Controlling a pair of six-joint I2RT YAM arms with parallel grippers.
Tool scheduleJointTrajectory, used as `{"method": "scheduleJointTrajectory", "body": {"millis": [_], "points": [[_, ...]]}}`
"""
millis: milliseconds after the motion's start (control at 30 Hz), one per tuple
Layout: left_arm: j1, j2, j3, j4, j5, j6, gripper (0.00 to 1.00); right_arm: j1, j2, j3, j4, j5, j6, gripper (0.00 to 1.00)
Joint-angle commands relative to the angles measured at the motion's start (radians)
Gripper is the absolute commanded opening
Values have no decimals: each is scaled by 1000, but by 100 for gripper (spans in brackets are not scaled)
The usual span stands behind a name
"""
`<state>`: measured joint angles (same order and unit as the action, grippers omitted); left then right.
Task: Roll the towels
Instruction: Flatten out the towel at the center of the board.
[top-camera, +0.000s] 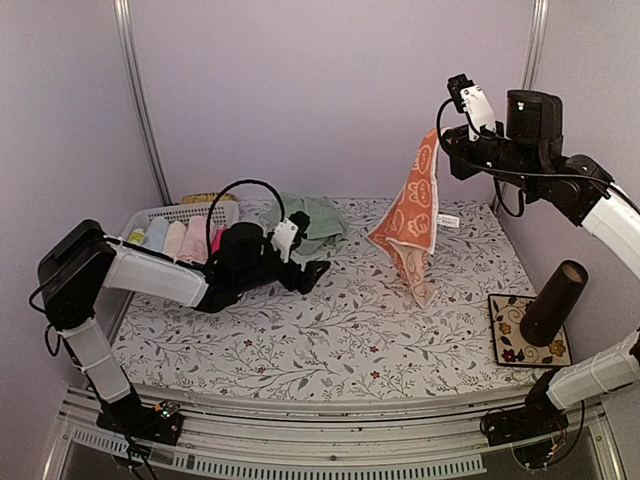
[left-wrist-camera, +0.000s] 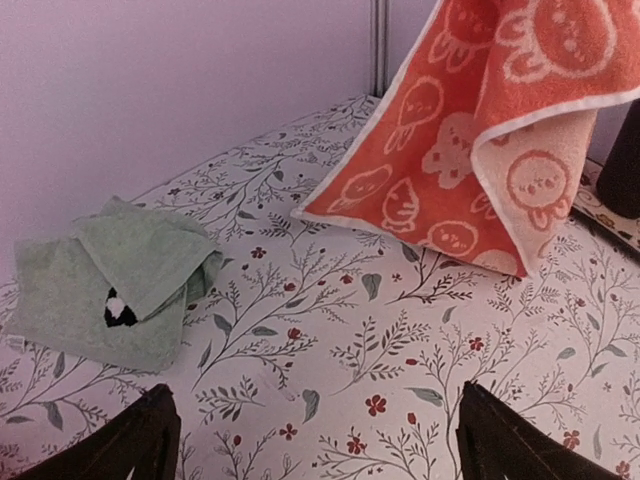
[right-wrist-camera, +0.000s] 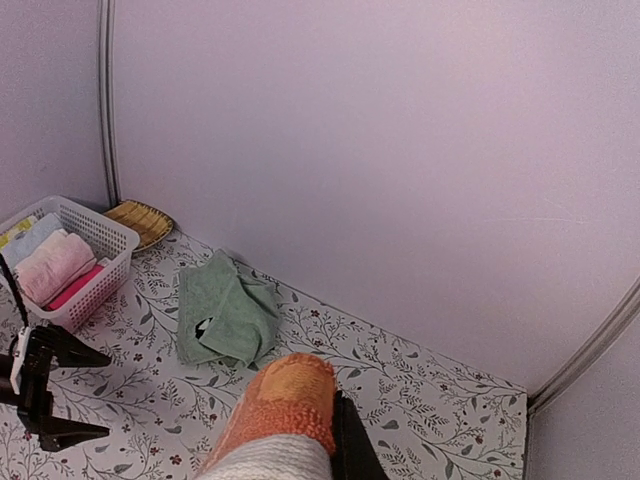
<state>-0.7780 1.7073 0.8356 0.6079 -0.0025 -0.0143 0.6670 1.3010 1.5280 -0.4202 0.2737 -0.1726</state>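
— While the right claw (top-camera: 440, 140) pinches the orange towel (top-camera: 412, 215) aloft, upper right, could it slip?
— Yes, it's a one-corner grip; it'd crumple onto the surface (top-camera: 330, 340); left claw (top-camera: 312, 272) gapes wide, centre-left; green towel (top-camera: 318, 222) lies bunched just above it

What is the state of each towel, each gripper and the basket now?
orange towel: lifted, hanging unrolled.
green towel: lying loosely folded on the table, not rolled.
left gripper: open, empty, low over the table.
right gripper: shut on orange towel.
basket: holds rolled towels.
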Motion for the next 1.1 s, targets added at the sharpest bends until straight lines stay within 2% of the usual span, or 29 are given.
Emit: {"method": "scheduleJointTrajectory", "body": {"millis": [0, 167, 233, 333, 400, 467, 700, 867, 1067], "points": [[1, 138, 132, 103, 184, 162, 95, 5, -83, -114, -10, -29, 44, 2], [11, 310, 268, 87, 290, 254, 87, 7, -171, -177, -54, -28, 97, 2], [11, 362, 307, 59, 384, 300, 85, 8, -197, -199, -78, -28, 120, 2], [9, 398, 386, -62, 505, 359, 77, 9, -233, -241, -103, -2, 145, 2], [6, 408, 409, -115, 519, 368, 76, 10, -249, -265, -107, 13, 153, 2], [-3, 425, 446, -191, 508, 379, 76, 10, -256, -271, -117, 17, 161, 2], [-65, 554, 658, -448, 244, 492, 74, 10, -269, -270, -108, -6, 168, 2], [-74, 592, 706, -502, 242, 532, 73, 9, -266, -273, -115, 5, 168, 2], [-75, 676, 843, -625, 225, 562, 64, 10, -273, -277, -114, 12, 167, 2]]}}
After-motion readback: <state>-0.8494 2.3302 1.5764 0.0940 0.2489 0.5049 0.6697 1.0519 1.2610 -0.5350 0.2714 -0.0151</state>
